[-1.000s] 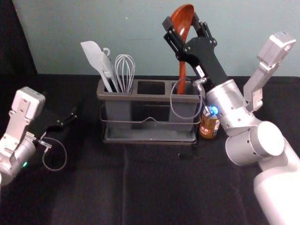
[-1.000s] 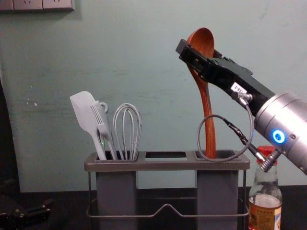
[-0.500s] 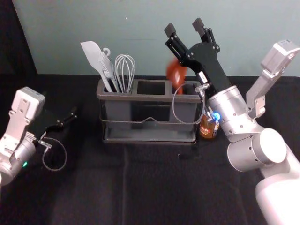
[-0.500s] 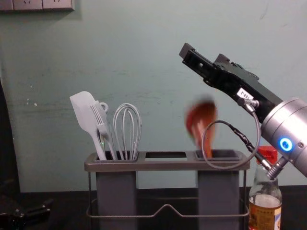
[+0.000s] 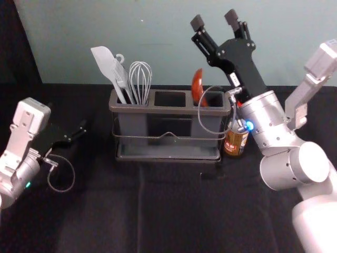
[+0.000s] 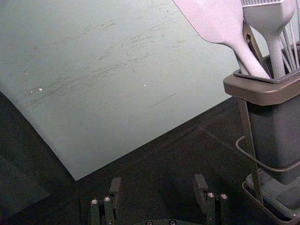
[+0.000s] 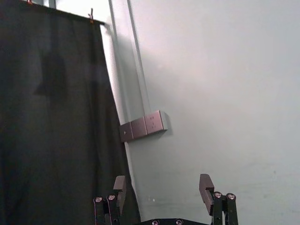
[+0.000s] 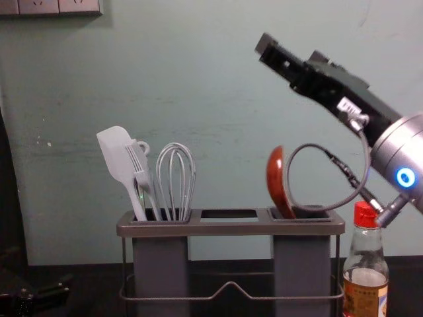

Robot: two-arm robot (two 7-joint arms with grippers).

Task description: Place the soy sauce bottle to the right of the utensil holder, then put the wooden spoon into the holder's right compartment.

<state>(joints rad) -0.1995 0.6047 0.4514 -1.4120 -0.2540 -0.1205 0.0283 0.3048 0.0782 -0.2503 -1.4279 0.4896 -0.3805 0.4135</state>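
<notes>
My right gripper (image 5: 214,20), fingers parted and empty above the grey plastic utensil holder (image 5: 169,109), has let the reddish-brown wooden spoon (image 5: 197,87) drop into its right compartment (image 8: 301,264), and with the red-capped glass soy sauce bottle (image 8: 365,290) just right of it, I judge both placements done, my left gripper (image 6: 158,184) idle to its left.

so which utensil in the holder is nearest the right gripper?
The wooden spoon, reddish-brown and alone in the right compartment, below the open right gripper; the pale spatula, brush and whisk stand in the left compartment.

This looks like a robotics lab. A left robot arm (image 5: 18,171) and right robot arm (image 5: 292,166) flank a black-covered table (image 5: 184,216); behind are a scuffed wall (image 6: 140,70), sockets (image 7: 140,127) and dark curtain (image 7: 47,126)
</notes>
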